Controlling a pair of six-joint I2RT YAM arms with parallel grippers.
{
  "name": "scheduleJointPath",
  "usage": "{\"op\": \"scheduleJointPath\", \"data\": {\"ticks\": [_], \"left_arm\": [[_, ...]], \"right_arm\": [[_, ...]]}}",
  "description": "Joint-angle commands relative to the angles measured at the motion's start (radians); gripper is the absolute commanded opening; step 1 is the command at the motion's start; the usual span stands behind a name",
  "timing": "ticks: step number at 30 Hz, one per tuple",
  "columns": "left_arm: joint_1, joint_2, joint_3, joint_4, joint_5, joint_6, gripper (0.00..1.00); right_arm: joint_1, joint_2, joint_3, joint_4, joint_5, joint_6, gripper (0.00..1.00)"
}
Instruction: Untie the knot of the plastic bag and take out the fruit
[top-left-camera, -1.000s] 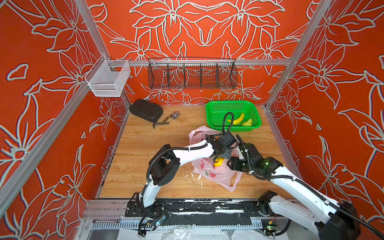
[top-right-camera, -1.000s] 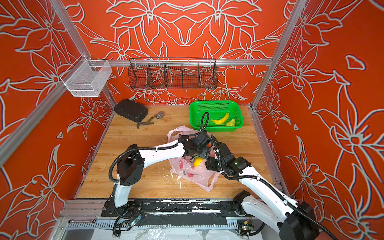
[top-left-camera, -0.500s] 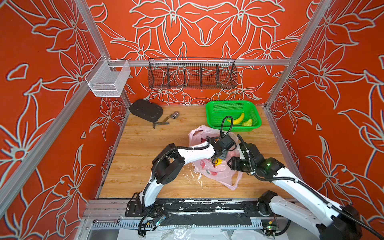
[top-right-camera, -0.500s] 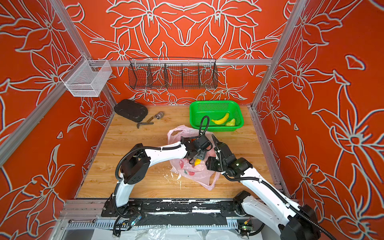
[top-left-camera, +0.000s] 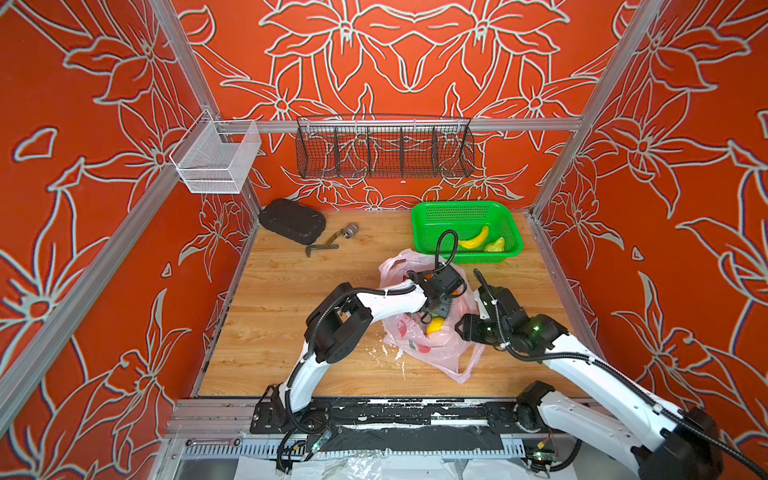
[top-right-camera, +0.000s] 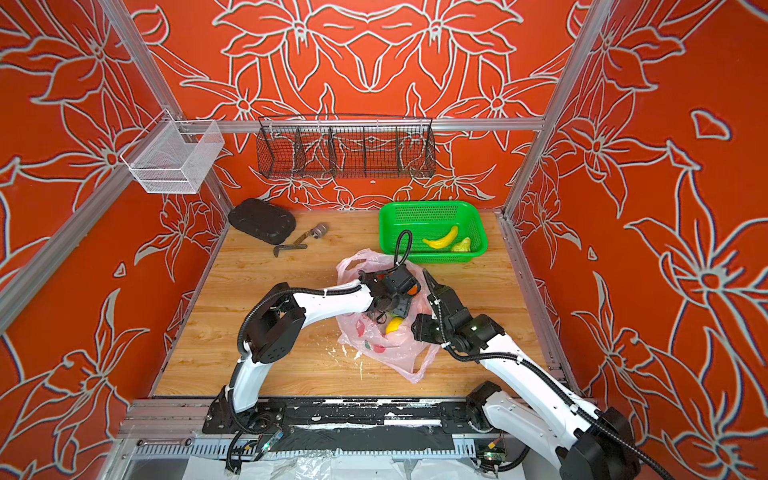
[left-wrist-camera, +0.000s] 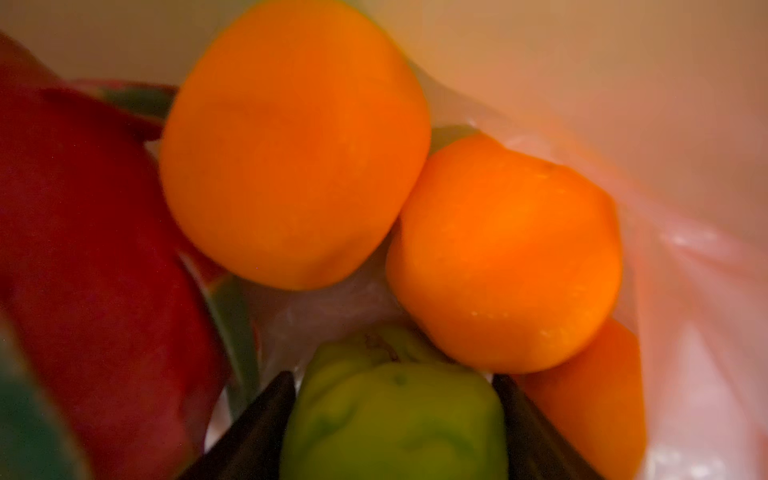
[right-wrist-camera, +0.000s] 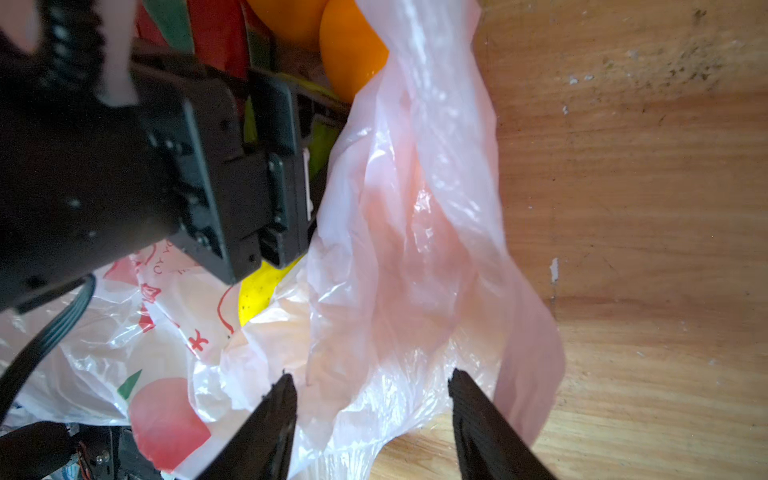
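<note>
The plastic bag lies on the wooden table just in front of the green basket, its mouth gaping. No knot shows in any view, and one handle loop trails loose on the side away from the basket, so the untying looks done; emptying the bag is the part in hand.

In the basket lie a banana and a yellow-green piece beside it; whether either came out of the bag cannot be told.

Most of the fruit is inside the bag:
- an orange touching a second orange;
- a third orange tucked behind them against the film;
- a red dragon fruit with green scales;
- a green fruit;
- a yellow fruit, showing at the mouth in both top views.

The left gripper is down inside the bag; its jaws stand either side of the green fruit, close against it; whether they press it yet I cannot tell. The right gripper sits at the bag's rim, farther from the basket than the left gripper; its jaws are apart, with loose film between them and nothing pinched.

By my reckoning the green fruit is the piece about to come out; every other piece in the bag is left to lift out.
</note>
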Motion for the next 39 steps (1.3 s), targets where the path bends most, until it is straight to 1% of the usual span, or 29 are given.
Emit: {"op": "scheduleJointPath", "data": {"ticks": [1,4,9,11,14,16,18,20,22,24,26,27,28,29,31,33,35,36,37,38,39], "left_arm": [[0.004,0.019,-0.002,-0.040,0.023,-0.006,0.59],[0.007,-0.012,-0.012,-0.031,0.035,-0.005,0.56],[0.017,-0.113,-0.046,0.007,0.076,0.010,0.55],[0.023,-0.159,-0.060,0.028,0.094,0.017,0.55],[0.033,-0.230,-0.080,0.053,0.112,0.036,0.55],[0.039,-0.279,-0.098,0.079,0.132,0.052,0.55],[0.046,-0.335,-0.125,0.128,0.174,0.063,0.54],[0.063,-0.385,-0.141,0.174,0.214,0.047,0.54],[0.088,-0.421,-0.134,0.217,0.284,0.027,0.54],[0.105,-0.449,-0.133,0.294,0.365,0.035,0.54],[0.116,-0.462,-0.137,0.385,0.402,0.041,0.54],[0.126,-0.458,-0.127,0.415,0.414,0.020,0.54],[0.140,-0.450,-0.108,0.426,0.424,-0.009,0.54],[0.156,-0.436,-0.069,0.412,0.440,-0.049,0.54],[0.184,-0.396,0.020,0.335,0.455,-0.148,0.54],[0.207,-0.347,0.118,0.273,0.513,-0.226,0.53],[0.221,-0.313,0.174,0.251,0.570,-0.293,0.52],[0.226,-0.299,0.192,0.256,0.605,-0.317,0.52],[0.228,-0.290,0.203,0.256,0.631,-0.336,0.52],[0.230,-0.282,0.216,0.262,0.656,-0.348,0.52],[0.230,-0.278,0.222,0.269,0.680,-0.359,0.52]], "right_arm": [[0.009,-0.013,0.029,-0.028,0.029,0.021,0.61],[0.007,-0.030,0.048,-0.027,0.062,0.043,0.66],[0.000,-0.074,0.103,-0.044,0.131,0.062,0.77],[-0.011,-0.080,0.141,-0.049,0.138,0.057,0.85],[-0.044,-0.071,0.200,-0.051,0.111,0.042,0.88],[-0.078,-0.059,0.241,-0.045,0.071,0.038,0.90],[-0.127,-0.049,0.279,-0.022,-0.011,0.037,0.90],[-0.184,-0.042,0.307,0.009,-0.090,0.040,0.90],[-0.245,-0.044,0.316,0.069,-0.180,0.058,0.90],[-0.300,-0.041,0.324,0.148,-0.271,0.105,0.90],[-0.325,-0.026,0.344,0.234,-0.351,0.132,0.90],[-0.327,-0.021,0.349,0.285,-0.381,0.120,0.89],[-0.325,-0.023,0.348,0.324,-0.392,0.085,0.89],[-0.327,-0.028,0.344,0.358,-0.374,0.024,0.89],[-0.327,-0.051,0.316,0.420,-0.284,-0.143,0.89],[-0.326,-0.088,0.221,0.582,-0.212,-0.344,0.89],[-0.326,-0.127,0.090,0.834,-0.253,-0.521,0.90],[-0.325,-0.138,0.021,0.972,-0.267,-0.578,0.92],[-0.326,-0.137,-0.011,1.054,-0.266,-0.612,0.94],[-0.325,-0.128,-0.022,1.092,-0.280,-0.657,0.95],[-0.325,-0.109,-0.014,1.091,-0.318,-0.713,0.95]]}}
